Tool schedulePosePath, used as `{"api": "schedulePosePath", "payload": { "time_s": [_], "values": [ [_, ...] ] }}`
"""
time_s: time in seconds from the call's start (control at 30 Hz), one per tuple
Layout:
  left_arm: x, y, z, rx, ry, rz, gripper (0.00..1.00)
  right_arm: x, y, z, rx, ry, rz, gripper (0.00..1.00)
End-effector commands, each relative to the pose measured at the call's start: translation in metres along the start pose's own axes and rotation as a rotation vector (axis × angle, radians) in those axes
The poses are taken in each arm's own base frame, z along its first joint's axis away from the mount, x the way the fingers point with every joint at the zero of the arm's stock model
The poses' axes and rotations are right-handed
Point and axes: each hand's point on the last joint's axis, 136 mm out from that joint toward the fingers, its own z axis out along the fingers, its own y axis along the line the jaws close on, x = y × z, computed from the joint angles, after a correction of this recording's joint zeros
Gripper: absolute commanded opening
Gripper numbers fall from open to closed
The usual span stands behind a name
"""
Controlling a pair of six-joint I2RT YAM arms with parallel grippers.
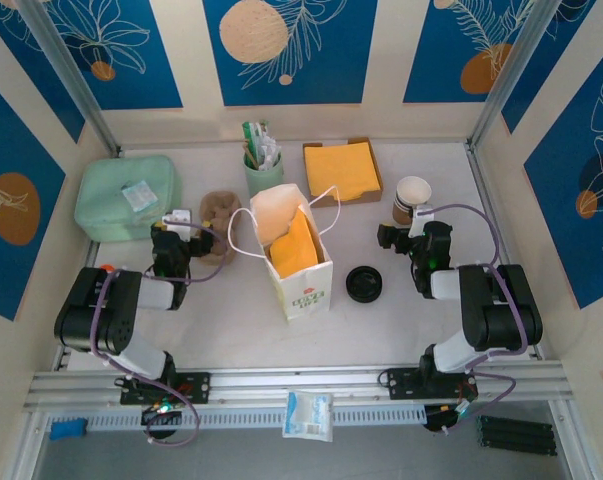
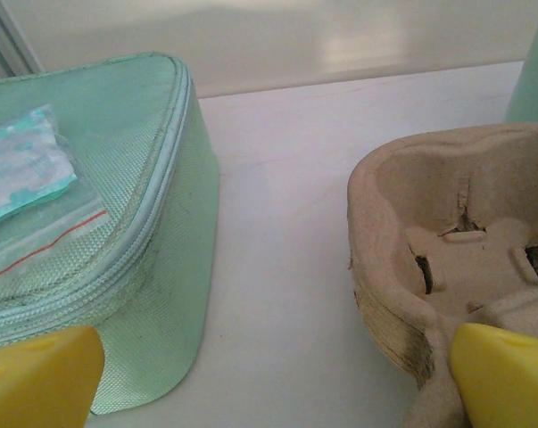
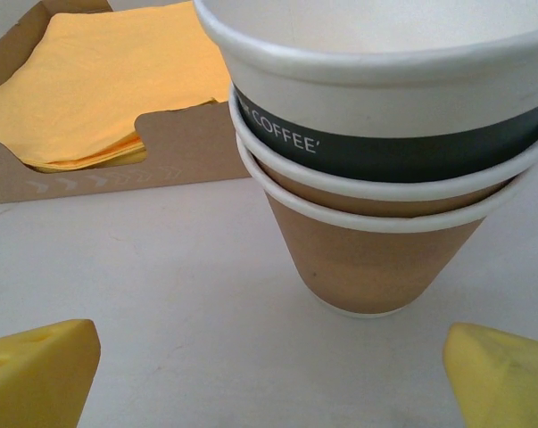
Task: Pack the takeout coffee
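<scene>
While the cups (image 1: 412, 197) are left standing on the table (image 1: 231, 320) at the right rear, nothing is gripped by either arm. Three nested cups are seen in the right wrist view, upright, white rims stacked, with a dark band reading COFFEE on the top one and a brown bottom one. The stack is placed just right of the tray (image 1: 343, 170) of orange napkins (image 3: 81, 85).

The right end effector (image 1: 399, 237) is held wide open just in front of the stack, with its yellow pads (image 3: 37, 374) spread to either side and apart from the cups.

The left end effector (image 1: 176, 225) is also spread open and empty, pointed between the green pouch (image 1: 126, 195) and the carrier (image 1: 219, 212). A sachet (image 2: 19, 169) is laid on the pouch. One pad is seen over the carrier's near edge; contact cannot be told.

A paper bag (image 1: 296, 255) is stood open at the table's centre, with an orange napkin inside. A black lid (image 1: 364, 284) is laid just right of the bag, between it and the right arm.
</scene>
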Motion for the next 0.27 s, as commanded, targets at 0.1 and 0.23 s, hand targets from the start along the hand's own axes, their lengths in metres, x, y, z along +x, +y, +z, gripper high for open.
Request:
{"api": "schedulePosePath", "payload": {
  "time_s": [0.1,0.23],
  "values": [
    [0.0116,0.0000,0.0058,0.026,0.054,-0.012,0.99,-0.0129,0.0036,0.0030,-0.021,-0.030,-0.011,0.99],
    [0.0120,0.0004,0.0063,0.028,0.058,-0.016,0.99,-0.0134,0.0040,0.0026,-0.022,-0.034,-0.012,0.99]
  ]
}}
